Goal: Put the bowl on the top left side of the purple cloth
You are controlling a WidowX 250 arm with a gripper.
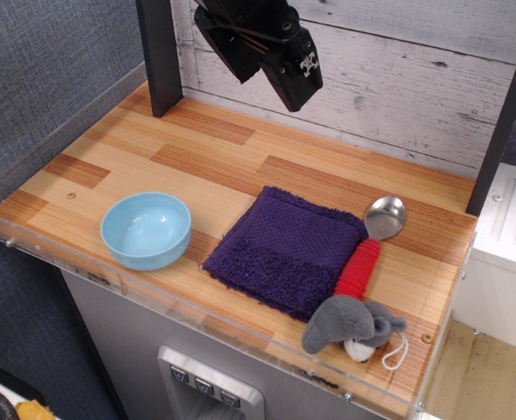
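Observation:
The light-blue bowl (146, 229) sits upright and empty on the wooden table, near the front left edge. The dark purple cloth (287, 248) lies flat to its right, a small gap apart from the bowl. My gripper (293, 87) hangs high above the back of the table, well above and behind both. Its black body points down to the right and its fingers are not clearly visible, so I cannot tell if it is open or shut. It holds nothing that I can see.
A steel spoon with a red handle (370, 245) lies along the cloth's right edge. A grey plush toy (352, 325) lies at the front right corner. A clear plastic rim (57, 254) edges the table. A dark post (159, 57) stands at the back left.

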